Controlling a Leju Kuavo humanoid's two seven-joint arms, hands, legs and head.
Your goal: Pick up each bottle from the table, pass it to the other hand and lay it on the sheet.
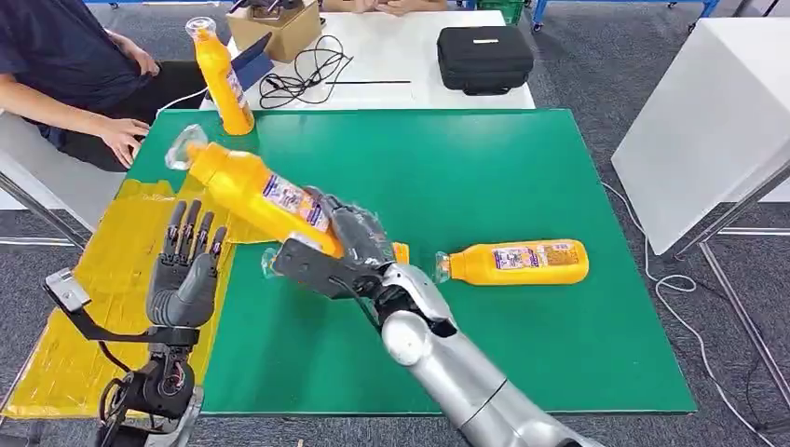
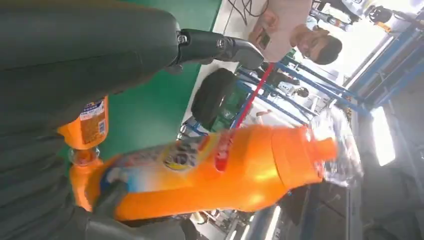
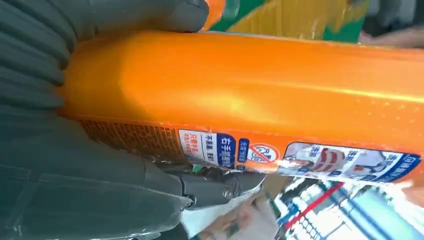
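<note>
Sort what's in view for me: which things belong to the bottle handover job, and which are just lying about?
Job things:
held bottle, gripped by the right hand
left hand, open, waiting
lying bottle on the green table
standing bottle
yellow sheet

Lying about:
black case
cardboard box
cables
person's hand

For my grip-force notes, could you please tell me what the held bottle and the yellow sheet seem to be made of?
Held bottle, gripped by the right robot hand: apparently glossy orange plastic, with a sharp highlight along its side, a printed label and a clear cap. Yellow sheet: probably thin plastic film, since it lies creased and shiny.
</note>
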